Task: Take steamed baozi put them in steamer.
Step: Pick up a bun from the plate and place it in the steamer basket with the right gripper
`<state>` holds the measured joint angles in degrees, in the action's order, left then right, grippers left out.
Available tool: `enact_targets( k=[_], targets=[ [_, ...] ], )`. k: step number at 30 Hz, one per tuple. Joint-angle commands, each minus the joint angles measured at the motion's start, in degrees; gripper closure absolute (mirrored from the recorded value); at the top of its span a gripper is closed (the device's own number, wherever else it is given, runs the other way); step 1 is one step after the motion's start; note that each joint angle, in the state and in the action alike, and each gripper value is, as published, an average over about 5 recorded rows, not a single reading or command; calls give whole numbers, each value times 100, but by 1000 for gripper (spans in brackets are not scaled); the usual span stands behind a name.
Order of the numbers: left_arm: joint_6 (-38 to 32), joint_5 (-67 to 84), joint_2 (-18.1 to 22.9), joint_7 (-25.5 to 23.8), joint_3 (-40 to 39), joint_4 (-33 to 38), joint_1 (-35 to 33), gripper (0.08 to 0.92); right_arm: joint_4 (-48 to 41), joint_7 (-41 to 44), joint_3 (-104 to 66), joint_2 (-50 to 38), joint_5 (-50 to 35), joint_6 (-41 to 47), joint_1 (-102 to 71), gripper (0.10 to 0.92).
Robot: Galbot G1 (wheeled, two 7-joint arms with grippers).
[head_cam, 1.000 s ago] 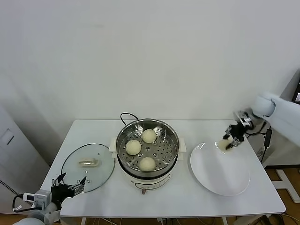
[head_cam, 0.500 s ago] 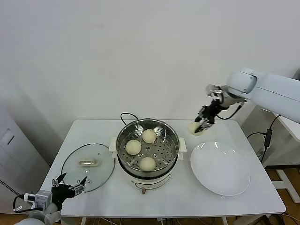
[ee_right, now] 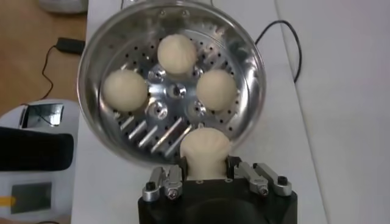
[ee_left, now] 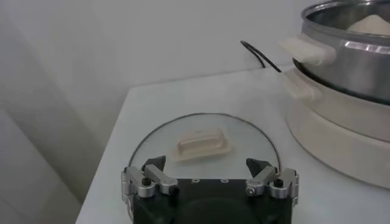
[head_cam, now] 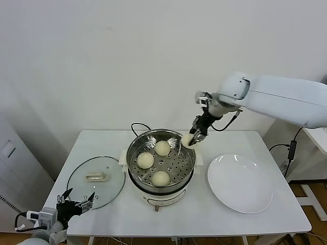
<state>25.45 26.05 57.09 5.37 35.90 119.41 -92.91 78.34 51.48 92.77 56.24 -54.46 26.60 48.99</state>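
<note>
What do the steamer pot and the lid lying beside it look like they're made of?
Steamer: polished metal, probably stainless steel, going by its mirror shine and perforated tray; the base looks like white plastic. Lid: clear glass, since the table shows through it, with a metal rim and a pale, seemingly plastic handle.

We saw the steamer (head_cam: 160, 153) as polished, mirror-bright metal, its perforated tray (ee_right: 159, 122) equally shiny, on a matt white plastic base (ee_left: 341, 134). The baozi (ee_right: 177, 53) looked smooth, matt dough (faintly pleated on top). The lid (head_cam: 96, 182) was clear glass, the plate (head_cam: 240, 184) glossy white.
</note>
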Motion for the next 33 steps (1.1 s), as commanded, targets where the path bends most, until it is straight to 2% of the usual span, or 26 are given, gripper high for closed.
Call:
enact_targets(
  k=[1, 22, 25, 33],
  targets=[
    [11, -9, 2, -1, -6, -11, 24, 177, 212, -475, 23, 404, -181, 412, -278, 618],
    [6, 7, -42, -5, -1, -74, 57, 177, 121, -767, -111, 492, 86, 475, -1110, 612],
    [7, 7, -34, -5, -2, -76, 55, 177, 84, -806, -166, 489, 85, 476, -1160, 559],
    [-8, 4, -18, -5, 13, -75, 12, 177, 65, -635, -609, 185, 37, 456, -1095, 328]
  ],
)
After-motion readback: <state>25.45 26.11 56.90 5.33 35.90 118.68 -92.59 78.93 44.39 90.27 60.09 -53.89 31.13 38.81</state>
